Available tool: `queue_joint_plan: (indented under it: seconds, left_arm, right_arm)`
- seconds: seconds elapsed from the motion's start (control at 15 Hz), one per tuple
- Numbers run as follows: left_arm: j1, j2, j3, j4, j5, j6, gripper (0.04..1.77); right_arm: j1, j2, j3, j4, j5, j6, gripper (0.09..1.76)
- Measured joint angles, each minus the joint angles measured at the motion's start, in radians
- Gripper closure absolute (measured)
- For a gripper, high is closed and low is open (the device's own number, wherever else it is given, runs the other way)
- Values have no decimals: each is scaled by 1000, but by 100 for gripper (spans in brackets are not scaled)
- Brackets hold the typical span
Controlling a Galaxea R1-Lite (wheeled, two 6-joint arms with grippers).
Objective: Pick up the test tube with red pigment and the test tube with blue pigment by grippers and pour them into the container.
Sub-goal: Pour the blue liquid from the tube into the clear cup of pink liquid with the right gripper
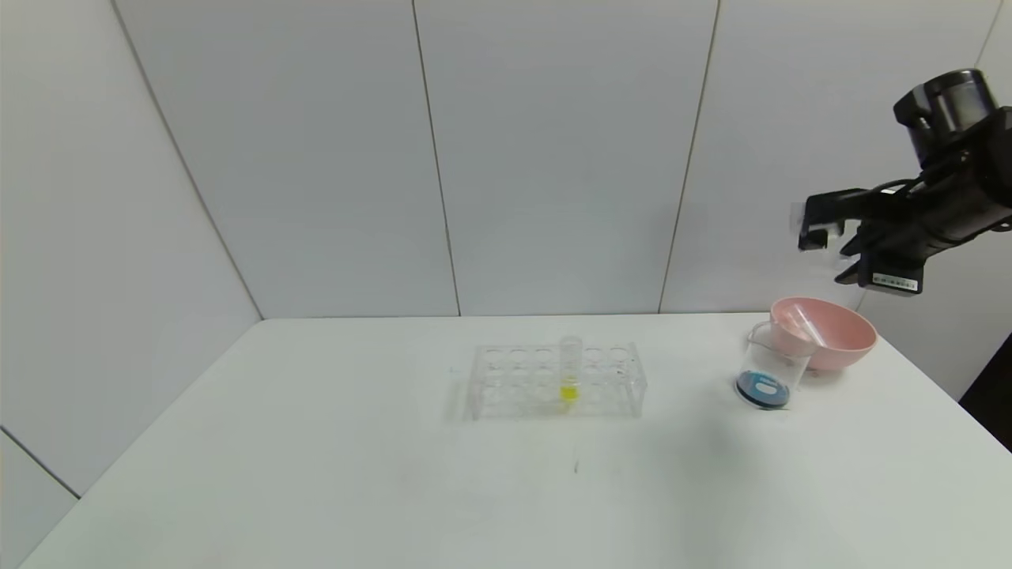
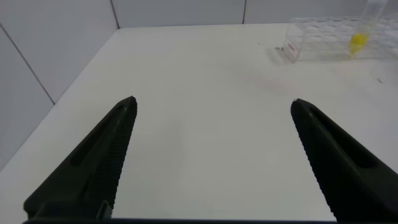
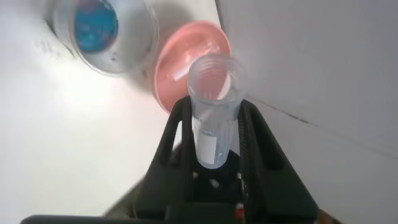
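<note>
Grey wall panels back the white bench (image 1: 316, 474). My right gripper (image 3: 214, 165) hangs high above the pink bowl (image 1: 838, 336), fingers clamped on an empty-looking clear test tube (image 3: 212, 112). The container (image 1: 771, 367) stands just beside the bowl, blue liquid at its bottom. My left gripper (image 2: 214, 162) hovers low, fingers spread wide, well apart from the rack (image 1: 557, 379).

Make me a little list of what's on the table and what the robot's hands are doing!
Right end effector: raised over the pink bowl, shut on an empty-looking clear test tube
Left end effector: open, low over bare table, holding nothing
Container: beaker beside the bowl, blue liquid at its bottom
Pink bowl: a clear tube lies in it
Tube rack: one tube with yellow liquid standing in it
</note>
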Motion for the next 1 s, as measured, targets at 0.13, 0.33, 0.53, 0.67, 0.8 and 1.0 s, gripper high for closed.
queue_joint_plan:
  seconds: [0.13,0.33,0.53,0.67,0.8,1.0]
  left_arm:
    - [0,0,0,0,0,0,5]
    - [0,0,0,0,0,0,5]
    - [0,0,0,0,0,0,5]
    - [0,0,0,0,0,0,5]
    - [0,0,0,0,0,0,5]
    - [0,0,0,0,0,0,5]
  right_arm:
    - [-33,-16,0,-5,167,193,135]
    - [-46,-35,5,-69,358,500,135]
    - [-40,-59,43,-213,411,810,135]
    - [-30,-79,84,-328,399,992,135]
    - [-11,-111,182,-464,337,1087,135]
    - [14,-176,403,-699,234,1160,135]
